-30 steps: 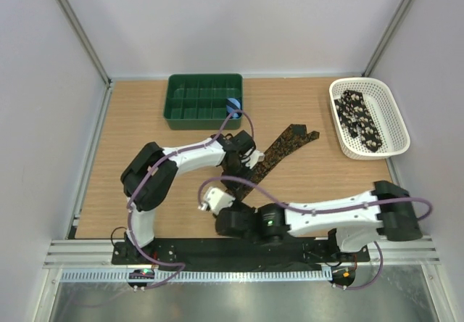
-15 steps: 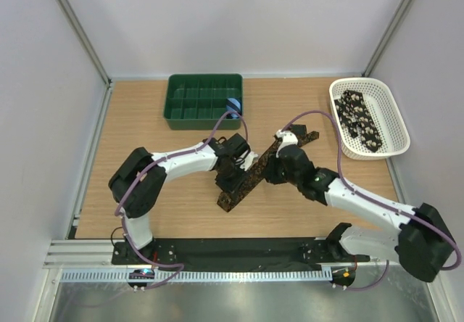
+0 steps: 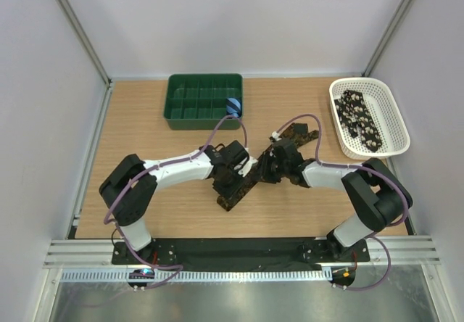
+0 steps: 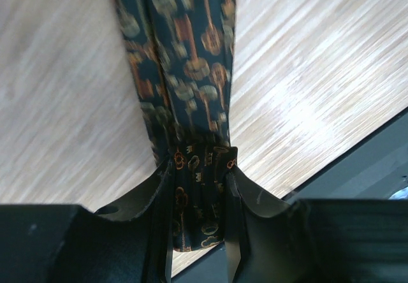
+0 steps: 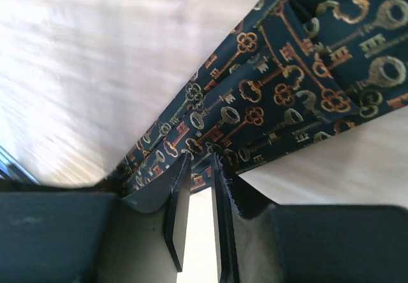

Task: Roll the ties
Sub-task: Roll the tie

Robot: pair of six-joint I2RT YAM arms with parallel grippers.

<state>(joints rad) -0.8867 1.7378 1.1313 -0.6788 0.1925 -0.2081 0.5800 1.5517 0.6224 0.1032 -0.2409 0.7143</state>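
Observation:
A dark tie (image 3: 299, 132) patterned with tan-orange keys lies slanted across the wooden table, from the middle toward the front. My left gripper (image 3: 232, 186) is shut on its near end. In the left wrist view a folded wad of the tie (image 4: 185, 41) fills the gap between the left gripper's (image 4: 199, 181) jaws. My right gripper (image 3: 267, 168) sits at the tie's middle. In the right wrist view the right gripper's (image 5: 199, 163) tips meet the tie's (image 5: 287, 85) edge with a narrow slit between the jaws; I cannot see whether they hold cloth. A black tie with pale spots (image 3: 359, 119) lies in the basket.
A white basket (image 3: 366, 154) stands at the back right. A green compartment tray (image 3: 203, 124) stands at the back, with a small blue roll (image 3: 233, 106) in its right end. The table's black front edge lies just beyond the tie's near end.
The right arm has come down to the tie's middle. The left gripper has drawn the tie's near end slightly forward, still gripping it.

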